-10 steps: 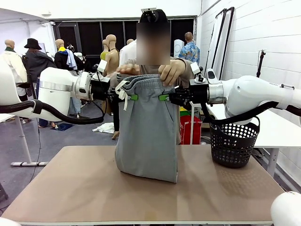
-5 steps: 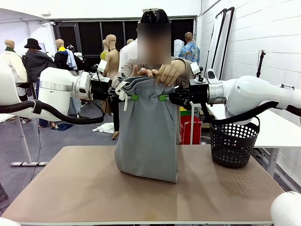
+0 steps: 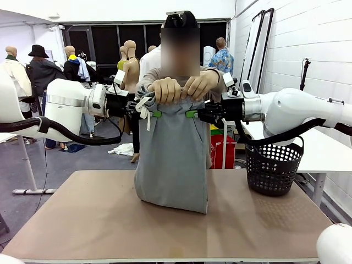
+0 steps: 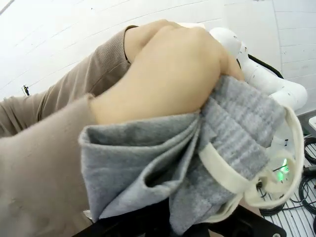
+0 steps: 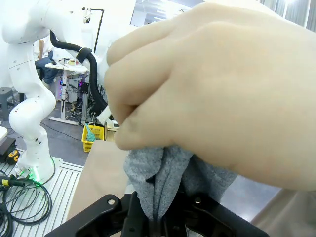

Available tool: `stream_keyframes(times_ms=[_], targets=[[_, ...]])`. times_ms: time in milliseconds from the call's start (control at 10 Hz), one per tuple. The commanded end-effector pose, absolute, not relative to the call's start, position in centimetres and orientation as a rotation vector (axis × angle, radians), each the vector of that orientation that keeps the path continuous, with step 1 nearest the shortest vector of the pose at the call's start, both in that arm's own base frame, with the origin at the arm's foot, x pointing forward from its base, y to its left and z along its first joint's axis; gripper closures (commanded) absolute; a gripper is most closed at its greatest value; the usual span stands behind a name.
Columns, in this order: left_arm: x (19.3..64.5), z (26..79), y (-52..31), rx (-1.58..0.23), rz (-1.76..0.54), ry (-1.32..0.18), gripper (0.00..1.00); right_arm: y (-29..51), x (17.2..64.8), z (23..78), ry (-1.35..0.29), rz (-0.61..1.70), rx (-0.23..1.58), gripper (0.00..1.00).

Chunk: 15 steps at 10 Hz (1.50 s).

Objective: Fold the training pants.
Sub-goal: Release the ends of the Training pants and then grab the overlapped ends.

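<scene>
Grey jersey is held upright between the 2 arms: the training pants [image 3: 173, 159] are hung by the waistband, their long axis vertical, and the lower end is hung straight and smooth. The left gripper [image 3: 154, 114] is closed on one edge of the waistband, just beside the white drawstring [image 3: 144, 109]. The right gripper [image 3: 191, 114] is closed on the opposite edge. In both wrist views bunched grey cloth is seen pinched between narrow jaws. The fingers of both grippers are pointed inward and level, so the garment lies straight ahead of each, with most of its length below. The top of the waistband is grasped by the person's 2 hands, one hand [image 3: 166, 89] just above the left gripper and the other hand [image 3: 199, 83] just above the right gripper, both touching the cloth. The waistband is thus shared by 4 holds, and the hands are nearer its top edge. A fold is judged already made. The next move is judged to turn on releasing the waistband to the person's hands.
</scene>
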<state>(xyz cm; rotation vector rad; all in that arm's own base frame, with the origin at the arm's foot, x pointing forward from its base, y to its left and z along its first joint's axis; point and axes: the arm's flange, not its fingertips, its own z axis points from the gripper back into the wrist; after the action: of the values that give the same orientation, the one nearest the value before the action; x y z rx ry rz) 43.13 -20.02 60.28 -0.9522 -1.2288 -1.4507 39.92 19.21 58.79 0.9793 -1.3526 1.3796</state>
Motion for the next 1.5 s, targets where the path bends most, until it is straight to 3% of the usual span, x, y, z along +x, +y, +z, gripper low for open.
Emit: stream_keyframes(times_ms=[0,1400], targets=[[42.88,60.45,-19.96,-0.950,-1.448,-1.267,1.00,19.33,39.75,59.05,-1.356,1.381,0.976,1.00],[42.88,60.45,-19.96,-0.950,-1.448,-1.267,1.00,19.33,39.75,59.05,-1.356,1.381,0.976,1.00]])
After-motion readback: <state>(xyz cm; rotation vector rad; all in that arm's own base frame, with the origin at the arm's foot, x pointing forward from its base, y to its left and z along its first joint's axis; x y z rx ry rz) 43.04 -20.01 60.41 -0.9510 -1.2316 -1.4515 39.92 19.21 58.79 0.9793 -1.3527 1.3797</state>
